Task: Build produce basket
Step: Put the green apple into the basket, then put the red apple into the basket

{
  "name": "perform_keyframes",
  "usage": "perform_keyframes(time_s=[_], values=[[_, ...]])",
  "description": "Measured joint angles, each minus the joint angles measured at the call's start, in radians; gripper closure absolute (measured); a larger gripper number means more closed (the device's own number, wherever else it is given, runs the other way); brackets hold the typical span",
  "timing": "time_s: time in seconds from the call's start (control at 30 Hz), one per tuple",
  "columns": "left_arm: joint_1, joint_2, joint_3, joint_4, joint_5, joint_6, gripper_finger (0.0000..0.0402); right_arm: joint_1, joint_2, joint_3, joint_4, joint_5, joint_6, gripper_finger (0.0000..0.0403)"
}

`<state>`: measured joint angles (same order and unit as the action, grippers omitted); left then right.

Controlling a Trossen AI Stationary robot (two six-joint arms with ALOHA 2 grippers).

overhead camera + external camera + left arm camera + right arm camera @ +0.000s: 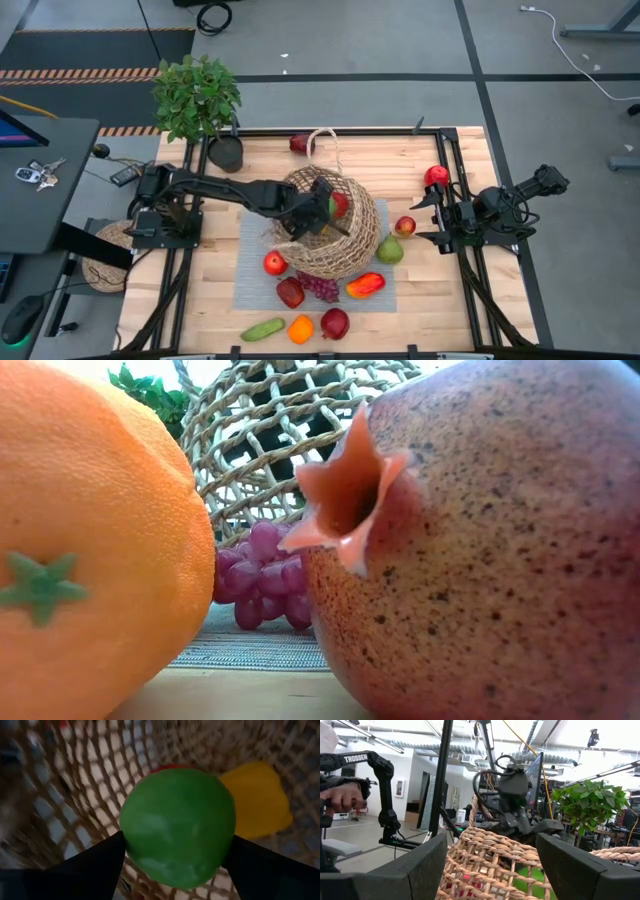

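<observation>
Your left gripper reaches into the mouth of the basket, its two dark fingers clasped on either side of a green fruit. In the left wrist view, this round green fruit sits between the fingers with the basket's open weave behind it; a yellow piece lies just beside it inside the basket, and a sliver of something red shows behind the green fruit. From above, a red item is also visible within the basket next to the gripper.

Your right gripper waits near the right edge of the table, fingers spread with nothing between them. Its wrist view looks past those fingers at the basket's woven side and at the left arm beyond.

The basket rests tipped on a grey mat at the middle of the table, its thin looped handle toward the far edge. Around it lies the remaining produce: a red apple touching the basket's left side, a dark red fruit and purple grapes just in front, a red-orange pepper, a green pear and a small red-yellow fruit on the right, a red piece near the right rail, and a dark red one by the far edge. A cucumber, an orange and a pomegranate line the near edge; the last two fill the low view.

A potted plant stands at the table's far left corner. A person's hand appears in the room behind.
</observation>
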<state>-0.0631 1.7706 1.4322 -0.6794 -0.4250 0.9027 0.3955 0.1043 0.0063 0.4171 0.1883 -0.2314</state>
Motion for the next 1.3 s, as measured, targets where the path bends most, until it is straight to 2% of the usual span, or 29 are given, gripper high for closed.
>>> perform_keyframes(time_s=[0.3,0.47,0.6,0.77,0.87,1.13,1.3], values=[[0.063,0.013,0.0,-0.04,-0.009,-0.095,0.0079,0.0,0.0,0.0,0.0,0.0,0.0,0.0093],[0.067,0.013,0.0,-0.046,-0.019,-0.128,0.0039,0.0,0.0,0.0,0.0,0.0,0.0,0.0093],[0.06,0.013,0.0,-0.049,-0.06,-0.139,0.0006,0.0,0.0,0.0,0.0,0.0,0.0,0.0093],[0.03,0.013,0.007,-0.038,-0.165,-0.139,0.0011,0.0,0.0,0.0,0.0,0.0,0.0,0.0093],[0.011,0.005,0.037,-0.041,-0.189,-0.158,0.0012,0.0,0.0,0.0,0.0,0.0,0.0,0.0093],[0.037,-0.115,0.086,-0.032,-0.19,-0.269,0.0012,0.0,0.0,0.0,0.0,0.0,0.0,0.0093],[0.099,-0.226,0.086,-0.063,-0.122,-0.391,0.0012,0.0,0.0,0.0,0.0,0.0,0.0,0.0093]])
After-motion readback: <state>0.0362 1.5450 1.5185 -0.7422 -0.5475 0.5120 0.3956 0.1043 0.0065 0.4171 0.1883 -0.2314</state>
